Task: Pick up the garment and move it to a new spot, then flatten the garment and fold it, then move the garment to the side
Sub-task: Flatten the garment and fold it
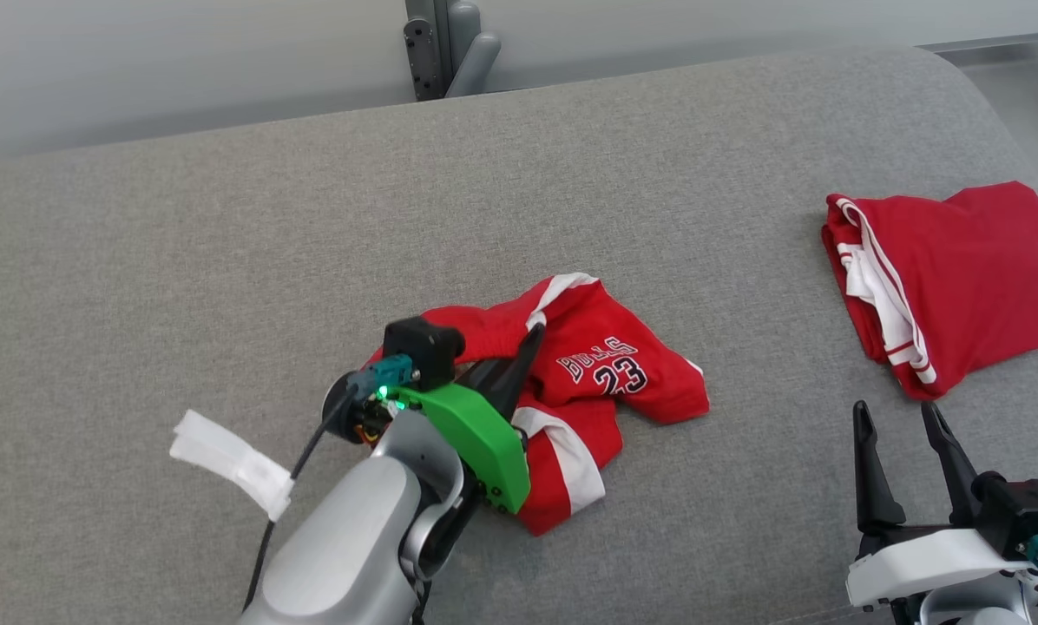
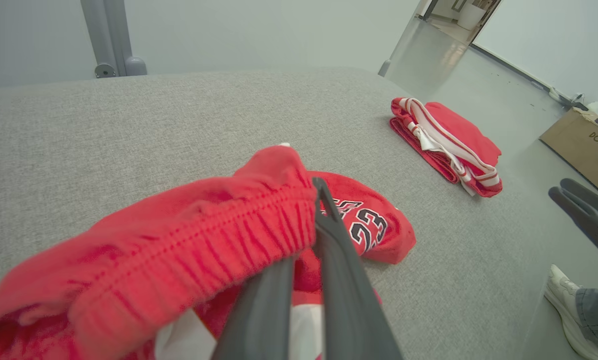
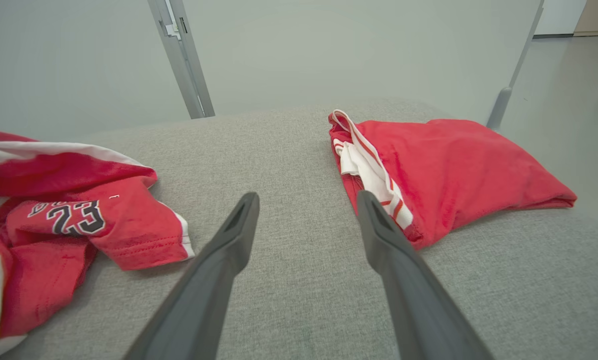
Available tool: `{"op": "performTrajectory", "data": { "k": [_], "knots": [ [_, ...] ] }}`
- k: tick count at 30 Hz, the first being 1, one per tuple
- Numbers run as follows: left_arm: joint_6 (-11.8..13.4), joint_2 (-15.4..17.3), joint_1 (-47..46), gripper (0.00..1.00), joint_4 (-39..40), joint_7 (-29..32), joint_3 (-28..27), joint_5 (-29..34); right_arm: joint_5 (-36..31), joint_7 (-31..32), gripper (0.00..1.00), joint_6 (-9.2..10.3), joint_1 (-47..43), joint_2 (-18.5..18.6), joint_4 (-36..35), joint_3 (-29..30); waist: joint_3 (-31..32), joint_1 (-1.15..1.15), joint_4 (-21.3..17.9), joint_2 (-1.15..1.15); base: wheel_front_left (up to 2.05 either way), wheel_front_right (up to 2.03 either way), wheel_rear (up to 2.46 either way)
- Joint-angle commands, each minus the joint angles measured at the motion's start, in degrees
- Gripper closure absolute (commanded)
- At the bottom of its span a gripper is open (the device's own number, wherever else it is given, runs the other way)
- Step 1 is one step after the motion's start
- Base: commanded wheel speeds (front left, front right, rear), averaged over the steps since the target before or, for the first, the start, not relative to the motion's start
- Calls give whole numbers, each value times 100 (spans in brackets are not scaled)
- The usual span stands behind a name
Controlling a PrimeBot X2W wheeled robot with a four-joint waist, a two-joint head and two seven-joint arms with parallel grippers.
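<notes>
From the head view, the crumpled red sports garment with white trim (image 1: 606,365) lies near the middle of the grey cloth-covered desk (image 1: 224,260). My left tool (image 1: 529,340) is pushed into its near-left edge. My right tool (image 1: 895,417) waits at the lower right with its fingers spread, holding nothing. Beyond it a second red garment with white stripes (image 1: 962,269) lies folded flat near the desk's right end, well apart from the crumpled one. The crumpled cloth shows a black and white "23", and above it a word upright to me, slightly tilted, which I take to be "BULLS".

In the left wrist view the left tool's fingers are pressed together on the gathered elastic waistband, and the cloth bunches up around them. The "23" sits just past the fingertips. Off the desk stands a brown cardboard box (image 2: 579,142) with dark print that I can read only in part, beginning "DO". A person's white shoe (image 2: 561,290) is on the floor beside it.

In the right wrist view the spread fingers point at bare desk between the two garments and touch neither.

I judge the task barely begun. The grip is made, but the bulk of the garment lies on the desk. Moving it to a new spot, flattening, folding and setting it aside all remain.
</notes>
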State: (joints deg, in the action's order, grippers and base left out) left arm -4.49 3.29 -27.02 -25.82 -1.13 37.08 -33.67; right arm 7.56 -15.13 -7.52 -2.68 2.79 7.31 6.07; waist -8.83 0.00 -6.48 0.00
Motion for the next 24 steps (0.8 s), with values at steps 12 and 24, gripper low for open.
{"op": "performTrajectory", "data": {
  "k": [12,24],
  "knots": [
    [-187,231,-1183,100,1005,1402,-82,-584,230,0,0,7,68,22,92,-67,99,0,-174,0,0,0,0],
    [177,-15,-1892,100,1724,1332,-259,-1587,330,0,0,7,42,21,135,-92,152,0,-366,0,0,0,0]
  ]
}}
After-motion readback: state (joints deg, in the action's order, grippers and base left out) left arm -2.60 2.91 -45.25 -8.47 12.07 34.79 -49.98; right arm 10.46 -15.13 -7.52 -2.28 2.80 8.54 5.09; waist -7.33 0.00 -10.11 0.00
